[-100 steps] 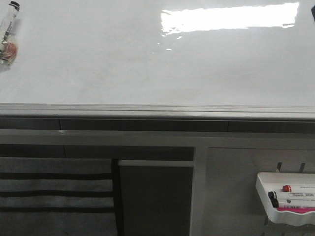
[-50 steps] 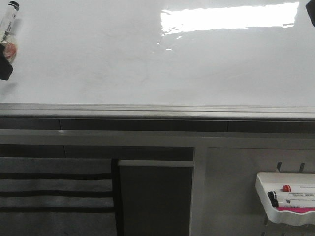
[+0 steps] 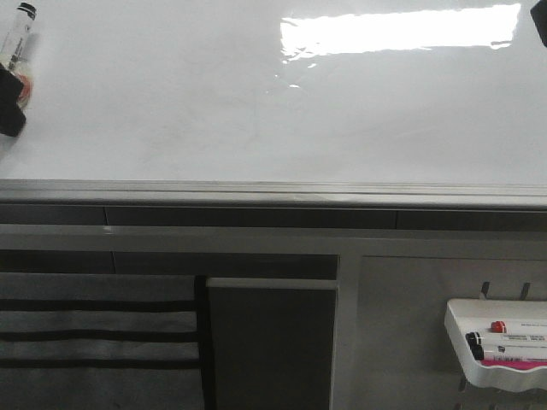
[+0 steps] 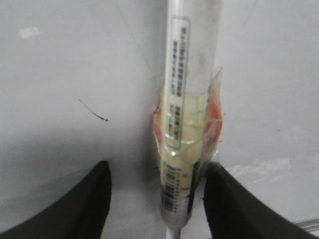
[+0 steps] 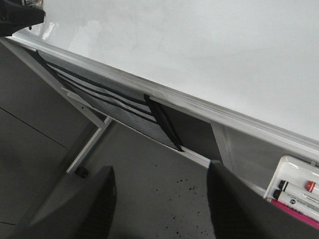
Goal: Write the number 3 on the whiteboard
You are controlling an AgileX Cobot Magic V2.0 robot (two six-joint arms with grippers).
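While the whiteboard point(image 3: 256, 102) lies glossy and blank across the upper part of the front view, with a bright light patch point(image 3: 397, 30) reflected near its far edge, the left claw point(image 4: 157, 199) has crept in at the board's left edge. A second ago only the marker point(image 3: 17, 34) lay there; half a second ago a dark tip showed beside it, and now that tip sits further in against the pen. From the left wrist view, the claw's two dark fingers point(image 4: 89, 204) stand spread, one on each side of the marker's lower barrel, not yet pinching it. The marker is a white tube with a printed label, a black back end, and a wrap of yellowish and orange tape around its middle. A short thin black stroke point(image 4: 93, 110) marks the board close beside the pen, but no number 3 is written anywhere I can see.

The right claw point(image 5: 159, 204) hangs well away from the marker, spread and holding nothing, looking down past the board's grey edge rail point(image 5: 199, 107) toward a white tray point(image 3: 500, 337) of spare pens below the board's right end.

I judge the task is at its very start: the pen must first be gripped before any writing.
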